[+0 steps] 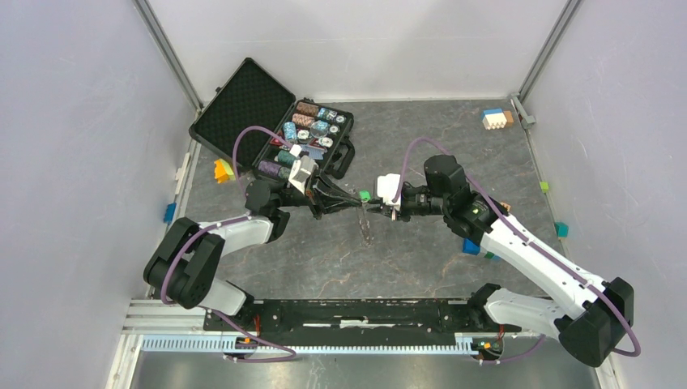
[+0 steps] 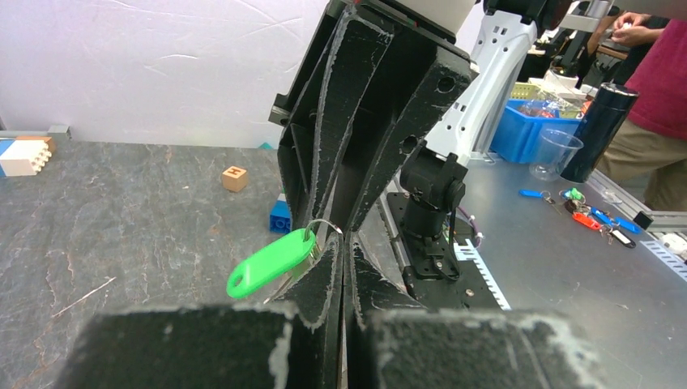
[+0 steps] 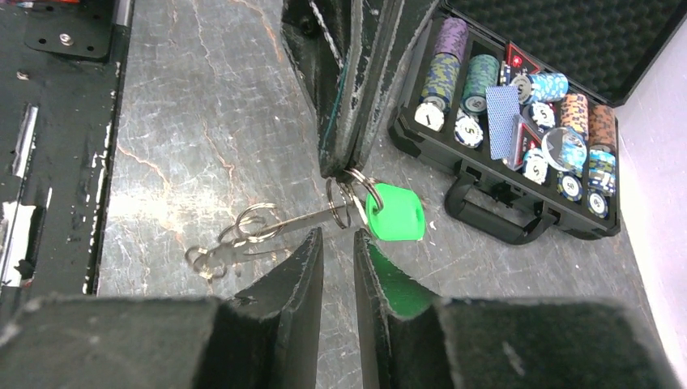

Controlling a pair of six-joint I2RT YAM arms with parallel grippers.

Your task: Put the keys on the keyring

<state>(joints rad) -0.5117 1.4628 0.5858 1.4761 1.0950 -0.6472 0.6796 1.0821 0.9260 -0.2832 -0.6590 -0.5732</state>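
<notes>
So we've got the left gripper (image 3: 343,166) pinching the keyring (image 3: 339,203) above the table (image 3: 202,121) — green tag (image 3: 394,212) and grey key (image 3: 296,220) dangling off it. The right gripper (image 3: 336,243) sits just short of it, fingers narrowly parted and empty, key shaft lying crosswise to them.

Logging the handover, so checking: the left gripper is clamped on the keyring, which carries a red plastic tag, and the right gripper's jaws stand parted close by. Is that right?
Not quite: the tag is green, not red, as the right wrist view shows. The rest holds: the left gripper is shut on the keyring, and the right gripper stands parted close by.
</notes>
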